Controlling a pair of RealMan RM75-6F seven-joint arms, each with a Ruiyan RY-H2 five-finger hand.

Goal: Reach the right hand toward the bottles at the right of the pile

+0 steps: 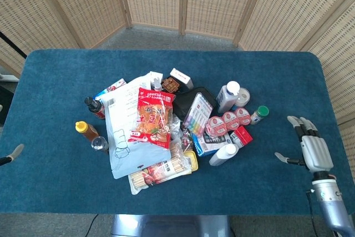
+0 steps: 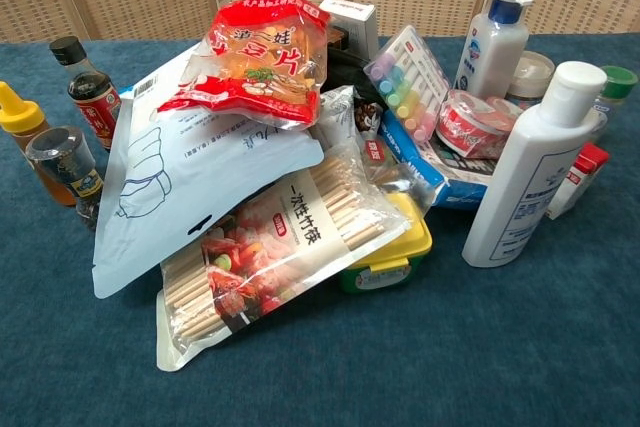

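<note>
Right robot hand [image 1: 309,147] is hovering released, fingers apart, at lower right of frame; bare worktop [image 1: 277,131] is separating it from the bottles [image 1: 227,96].

Bare blue worktop [image 1: 277,131] lies between the right hand [image 1: 310,149] and the pile's right edge. Nearest that side stand a green-capped jar [image 1: 258,114], a red box [image 1: 242,136] and two white bottles [image 1: 223,154], close together.

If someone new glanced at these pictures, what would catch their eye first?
Probably the red snack bag, lying on top of the pile in the middle of the blue table. Next, the tall white bottle standing at the pile's right edge, and the right hand, fingers spread, over the table's right side.
</note>
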